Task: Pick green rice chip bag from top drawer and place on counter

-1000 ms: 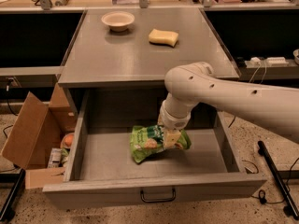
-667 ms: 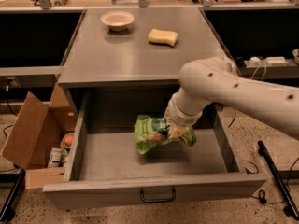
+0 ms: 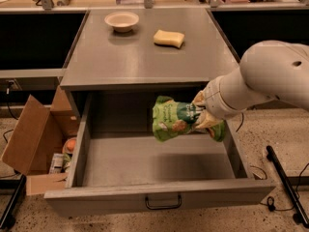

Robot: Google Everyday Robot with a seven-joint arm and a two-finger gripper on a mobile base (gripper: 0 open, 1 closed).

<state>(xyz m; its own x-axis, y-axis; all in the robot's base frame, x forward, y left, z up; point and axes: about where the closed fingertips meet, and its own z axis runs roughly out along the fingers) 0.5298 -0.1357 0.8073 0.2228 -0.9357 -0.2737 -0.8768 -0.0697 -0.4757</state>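
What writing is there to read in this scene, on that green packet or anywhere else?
The green rice chip bag, held by the gripper above the top drawer: white lettering, too blurred to read.
The packages in the cardboard box: labels too small to read.
No other text shows.

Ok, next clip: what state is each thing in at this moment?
pincer: shut on the green rice chip bag, over the top drawer.
green rice chip bag: held in the air, crumpled.
top drawer: pulled open.
counter: bears the bowl and sponge.
bowl: upright.
sponge: lying flat.
cardboard box: open, on the floor.
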